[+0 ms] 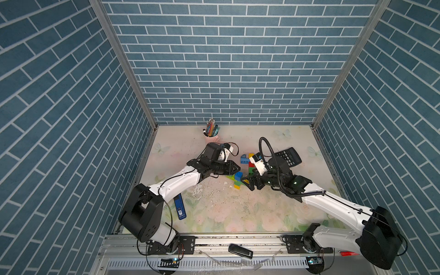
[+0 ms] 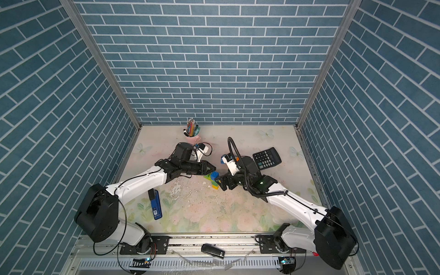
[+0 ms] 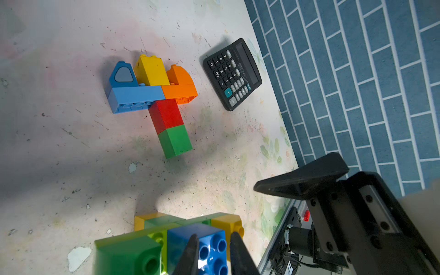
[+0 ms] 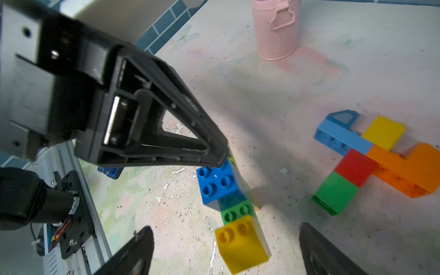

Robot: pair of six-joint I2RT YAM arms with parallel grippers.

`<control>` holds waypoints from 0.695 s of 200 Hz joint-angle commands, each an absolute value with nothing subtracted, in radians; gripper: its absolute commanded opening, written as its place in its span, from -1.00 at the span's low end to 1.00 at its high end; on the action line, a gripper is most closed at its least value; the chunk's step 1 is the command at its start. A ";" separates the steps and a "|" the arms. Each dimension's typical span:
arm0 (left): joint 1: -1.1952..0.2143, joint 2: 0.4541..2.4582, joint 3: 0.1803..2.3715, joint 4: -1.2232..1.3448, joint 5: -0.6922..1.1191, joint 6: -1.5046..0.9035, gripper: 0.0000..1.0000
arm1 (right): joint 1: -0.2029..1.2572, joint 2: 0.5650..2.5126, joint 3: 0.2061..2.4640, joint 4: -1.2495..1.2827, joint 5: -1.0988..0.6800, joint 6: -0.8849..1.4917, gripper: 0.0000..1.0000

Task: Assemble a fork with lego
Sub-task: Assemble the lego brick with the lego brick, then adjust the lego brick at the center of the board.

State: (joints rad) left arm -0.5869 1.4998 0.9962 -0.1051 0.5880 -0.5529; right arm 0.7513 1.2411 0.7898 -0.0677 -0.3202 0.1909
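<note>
Two lego builds are in view, one lying mid-table and one held up. A fork-like one [image 3: 154, 95] joins light blue, yellow and orange bricks across a red and green stem [image 4: 352, 181]. Nearer me my left gripper holds up a row of lime, green and yellow bricks [image 1: 237, 184] with a blue brick [image 4: 216, 181] on top. In the right wrist view my left gripper [image 3: 214, 237] is partly open, its tips resting at the blue brick's edge. My right gripper [image 4: 225, 228] is open wide. Its fingers [image 4: 142, 240] stand on either side of the row's yellow end brick [image 4: 242, 245] without touching it.
A black calculator [image 1: 288, 154] lies behind the right arm. A pink cup of pencils [image 1: 211, 135] stands at the back. A blue device [image 1: 180, 207] lies under the left arm, and a black object [image 1: 240, 251] sits on the front rail. Brick-pattern walls close three sides.
</note>
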 commanded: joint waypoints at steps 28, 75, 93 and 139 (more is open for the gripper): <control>-0.562 1.414 1.002 -0.153 0.537 -0.541 -0.49 | 0.749 1.345 0.914 -0.178 -0.383 -0.038 0.56; -0.476 1.271 0.857 -0.160 0.475 -0.565 -0.49 | 0.753 1.416 0.969 -0.214 -0.386 -0.045 0.26; -0.461 1.251 0.820 -0.170 0.480 -0.566 -0.49 | 0.760 1.425 0.976 -0.208 -0.384 -0.038 0.27; -0.458 1.246 0.772 -0.159 0.489 -0.572 -0.49 | 0.787 1.472 1.015 -0.238 -0.348 -0.047 0.22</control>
State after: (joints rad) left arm -0.4629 1.2530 0.7807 -0.1596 0.4908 -0.5709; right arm 0.7677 1.4448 0.9775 -0.2092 -0.3626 0.0055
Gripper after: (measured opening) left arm 0.255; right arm 0.620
